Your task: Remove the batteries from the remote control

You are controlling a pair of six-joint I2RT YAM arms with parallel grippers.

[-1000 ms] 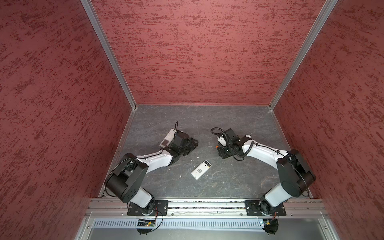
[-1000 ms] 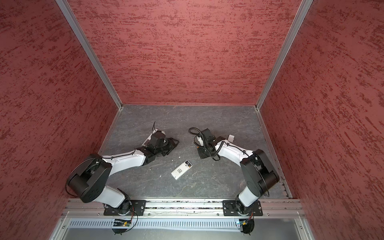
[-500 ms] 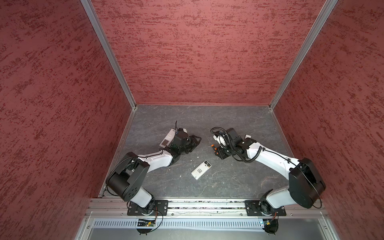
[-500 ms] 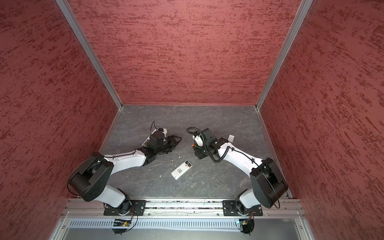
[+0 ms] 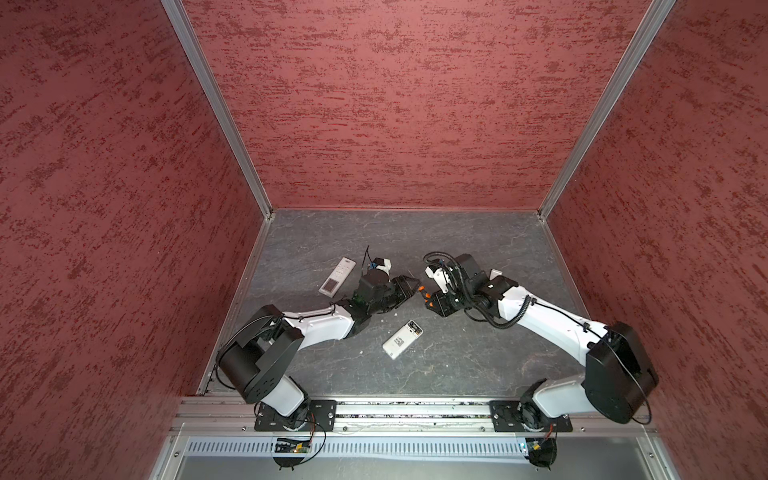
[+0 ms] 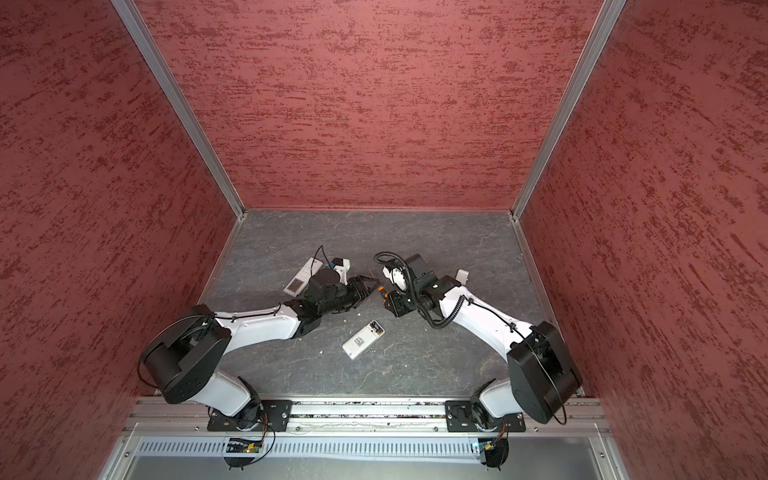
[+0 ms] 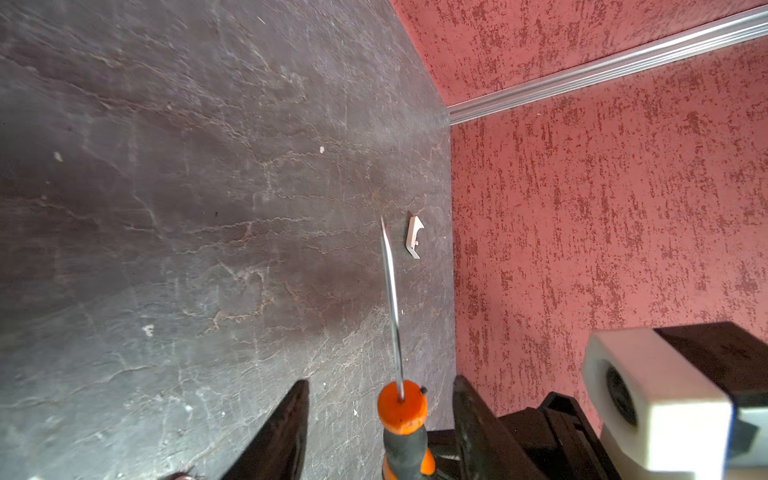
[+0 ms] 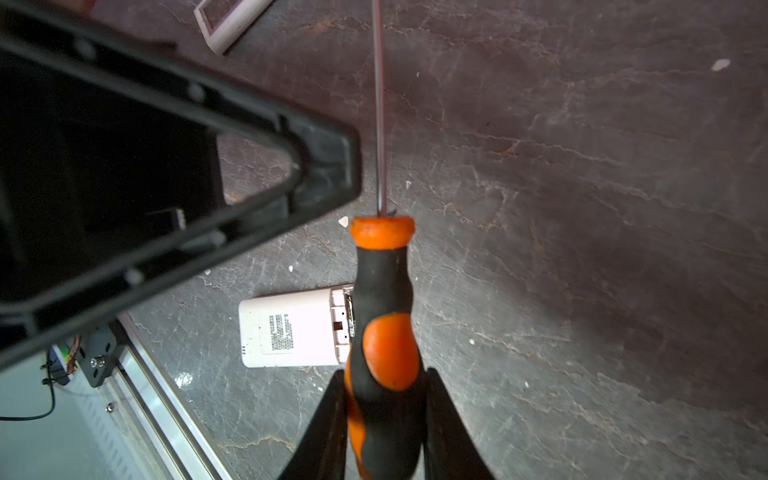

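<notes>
The right gripper [image 8: 386, 376] is clamped on the orange-and-black-handled screwdriver [image 8: 382, 270]. The left gripper [image 7: 380, 382] stands open, with fingers either side of the screwdriver's orange collar, not touching it. The white rectangular remote control [image 5: 401, 340] lies back-up near the centre of the grey stone-patterned table [image 5: 478, 353], its compartment uncovered. I cannot tell whether the batteries are inside.

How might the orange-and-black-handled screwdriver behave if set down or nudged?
The orange-and-black-handled screwdriver would probably roll: round handle. Its rubbery-looking surface likely resists slipping in the right gripper. The thin metal shaft should stay stiff.
</notes>
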